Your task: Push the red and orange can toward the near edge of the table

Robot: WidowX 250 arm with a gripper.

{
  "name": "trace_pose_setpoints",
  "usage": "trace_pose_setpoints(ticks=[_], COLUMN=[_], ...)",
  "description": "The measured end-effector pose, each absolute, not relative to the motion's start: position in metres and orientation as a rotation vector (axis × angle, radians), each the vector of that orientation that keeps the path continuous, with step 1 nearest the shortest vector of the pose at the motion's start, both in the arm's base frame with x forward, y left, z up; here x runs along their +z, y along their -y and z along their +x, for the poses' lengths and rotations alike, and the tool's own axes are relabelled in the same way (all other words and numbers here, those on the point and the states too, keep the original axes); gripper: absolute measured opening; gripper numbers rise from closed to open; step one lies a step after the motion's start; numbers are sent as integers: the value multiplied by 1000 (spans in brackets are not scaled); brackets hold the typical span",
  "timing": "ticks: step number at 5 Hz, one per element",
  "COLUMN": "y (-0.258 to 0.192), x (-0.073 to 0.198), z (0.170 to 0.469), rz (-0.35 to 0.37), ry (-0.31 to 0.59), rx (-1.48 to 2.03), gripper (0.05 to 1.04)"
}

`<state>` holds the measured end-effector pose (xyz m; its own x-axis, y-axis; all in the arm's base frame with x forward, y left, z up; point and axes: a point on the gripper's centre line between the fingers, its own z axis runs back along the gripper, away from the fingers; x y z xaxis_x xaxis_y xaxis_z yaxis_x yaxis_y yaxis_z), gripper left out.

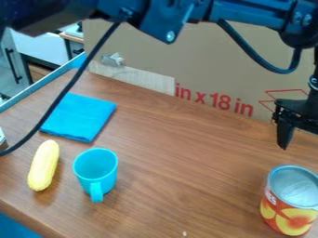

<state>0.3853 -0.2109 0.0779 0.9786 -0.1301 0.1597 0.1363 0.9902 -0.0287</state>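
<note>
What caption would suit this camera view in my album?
Robot arm over a table: cloth, corn and cup at left, can at right.

A robot arm [248,10] and cardboard [186,60] suggest a lab.

The worktop [180,158] looks like smooth brown wood with a soft shine, and the blue cup [96,171] looks like smooth, shiny plastic. The can [288,200] has a shiny metal top and a smooth, bright wrapper that looks like paper. The folded blue cloth [78,117] looks soft and dull, and the big box wall [205,65] looks like plain, dull cardboard.
</note>
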Motion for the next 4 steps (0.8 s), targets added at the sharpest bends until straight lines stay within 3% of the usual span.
trace_pose_setpoints(ticks=[2,4], y=[244,237], x=[57,27], z=[353,312], rz=[-47,-3], ry=[130,31], rx=[-157,-132], gripper=[1001,1001])
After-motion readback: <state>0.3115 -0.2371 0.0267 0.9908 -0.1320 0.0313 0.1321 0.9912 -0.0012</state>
